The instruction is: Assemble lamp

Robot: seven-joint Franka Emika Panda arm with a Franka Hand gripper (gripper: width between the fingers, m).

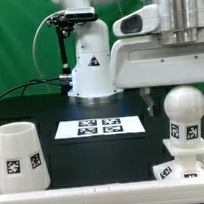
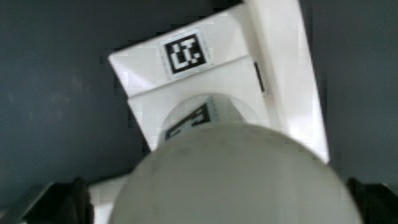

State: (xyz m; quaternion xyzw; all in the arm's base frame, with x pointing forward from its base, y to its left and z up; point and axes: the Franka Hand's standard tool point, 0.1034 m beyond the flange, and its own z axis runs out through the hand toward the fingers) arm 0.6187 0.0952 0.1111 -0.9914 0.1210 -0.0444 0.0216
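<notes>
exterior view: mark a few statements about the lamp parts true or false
1. The bulb stands upright on the base. True.
2. The shade sits over the bulb. False: it stands apart, at the exterior view's left.
3. The marker board lies between shade and bulb. True.
4. The shade lies on its side. False: it is upright, opening up.

Glossy white rounded arm with a small dark emblem, black cable alongside, grey wrist segment
</notes>
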